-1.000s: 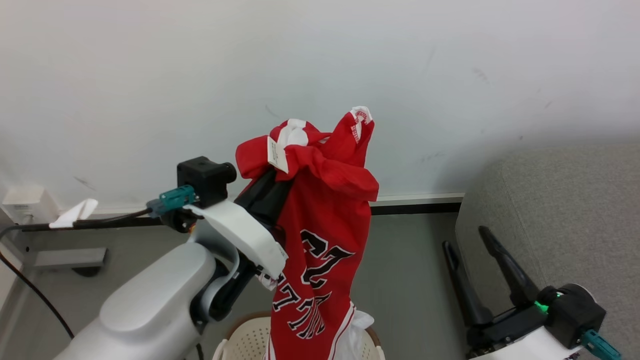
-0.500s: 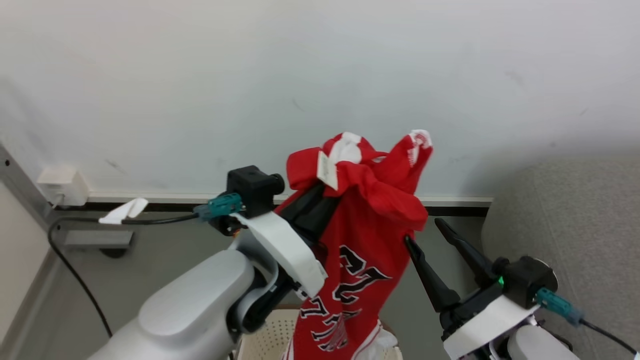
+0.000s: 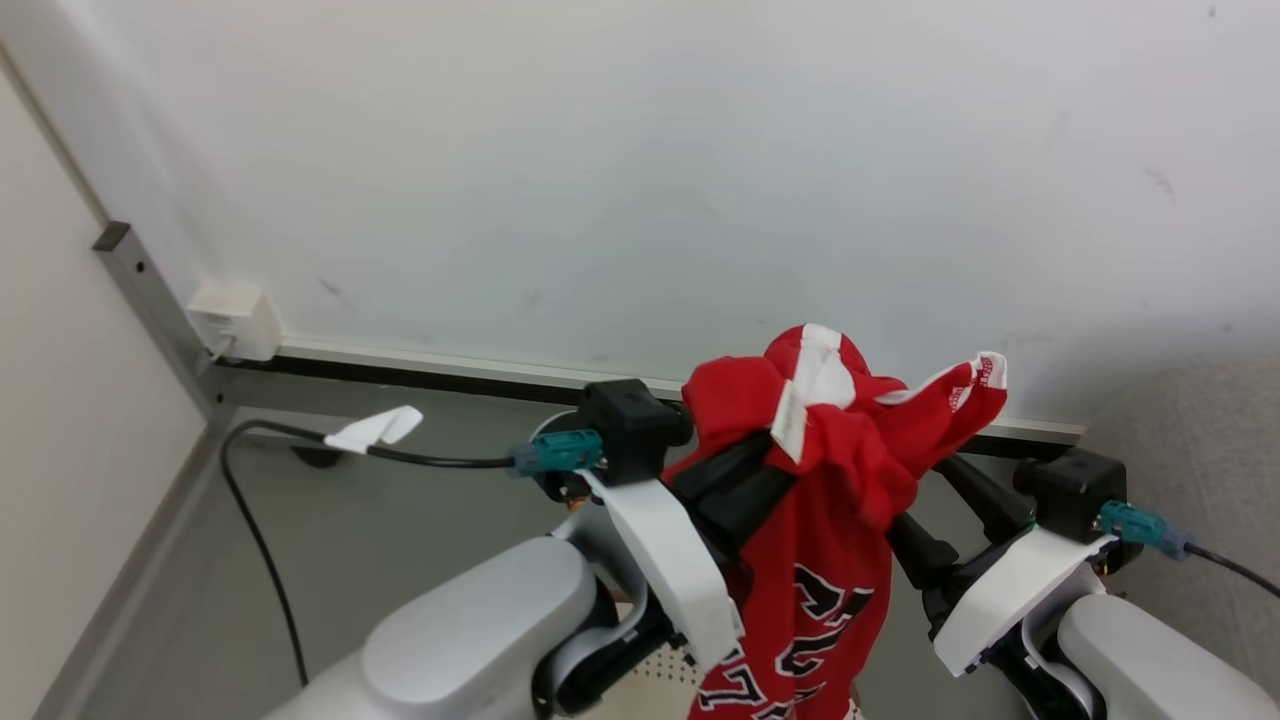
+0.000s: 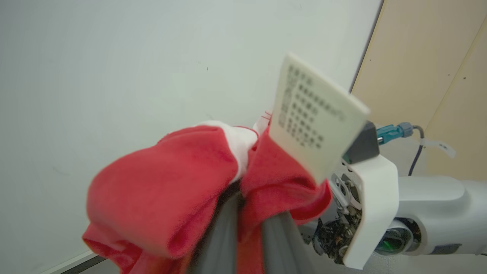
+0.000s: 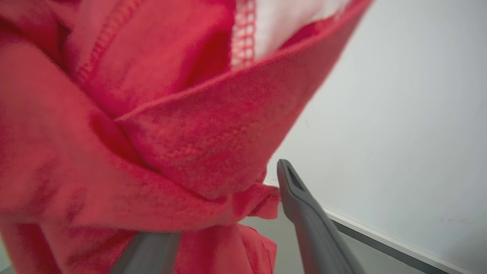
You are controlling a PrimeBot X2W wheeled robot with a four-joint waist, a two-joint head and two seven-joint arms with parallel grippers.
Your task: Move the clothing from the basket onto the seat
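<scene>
The clothing [image 3: 835, 500], a red jersey with dark numerals and a white tag, hangs bunched from my left gripper [image 3: 785, 455], which is shut on its top. In the left wrist view the two fingers [image 4: 224, 232] press together under the red cloth [image 4: 159, 201]. My right gripper [image 3: 945, 500] stands open right beside the cloth, its fingers partly behind it. In the right wrist view one finger [image 5: 304, 213] is bare and the other lies under the red folds [image 5: 171, 144]. A sliver of the basket [image 3: 668, 672] shows below my left arm. The seat [image 3: 1200, 440] is grey, at the right edge.
A white wall [image 3: 640, 180] with a dark skirting strip stands close ahead. A black cable [image 3: 260, 530] with a white tag runs over the grey floor at the left, near a wall socket box [image 3: 235, 320]. A beige panel closes the far left.
The head camera has turned, shifting the whole picture. My right gripper has moved across to the jersey's side. The left gripper keeps hold of the jersey.
</scene>
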